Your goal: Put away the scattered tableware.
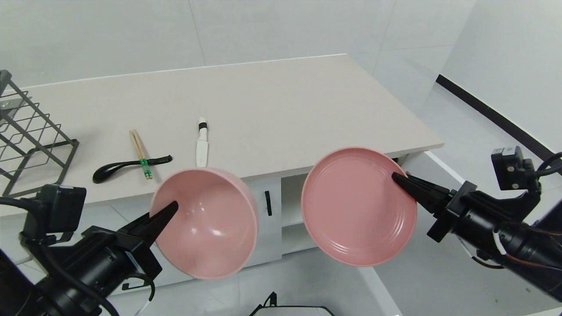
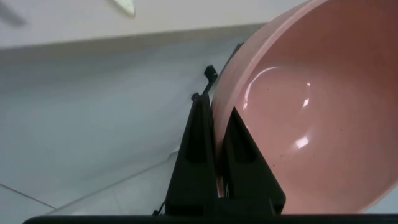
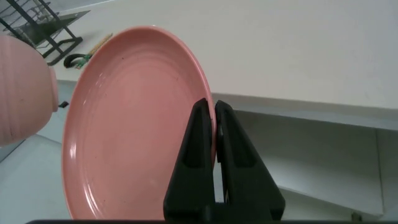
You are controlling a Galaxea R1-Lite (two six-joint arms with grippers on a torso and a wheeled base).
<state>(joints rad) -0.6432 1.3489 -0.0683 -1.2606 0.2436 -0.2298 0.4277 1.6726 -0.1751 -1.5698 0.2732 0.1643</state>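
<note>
Left hand (image 1: 174,205) grips the pink bowl (image 1: 210,228), right hand (image 1: 394,176) the pink plate (image 1: 351,210); the wire rack (image 1: 30,131) sits left, nearer the bowl.

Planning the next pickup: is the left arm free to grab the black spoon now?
Probably not: the left gripper is shut on the rim of the pink bowl. The black spoon lies unblocked on the table, chopsticks across its handle.

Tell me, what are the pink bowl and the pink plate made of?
The pink bowl looks like glossy plastic or melamine, possibly glazed ceramic: bright shiny spots show inside it. The pink plate seems to be the same smooth material, less shiny, with fine moulded rings across its face.
</note>
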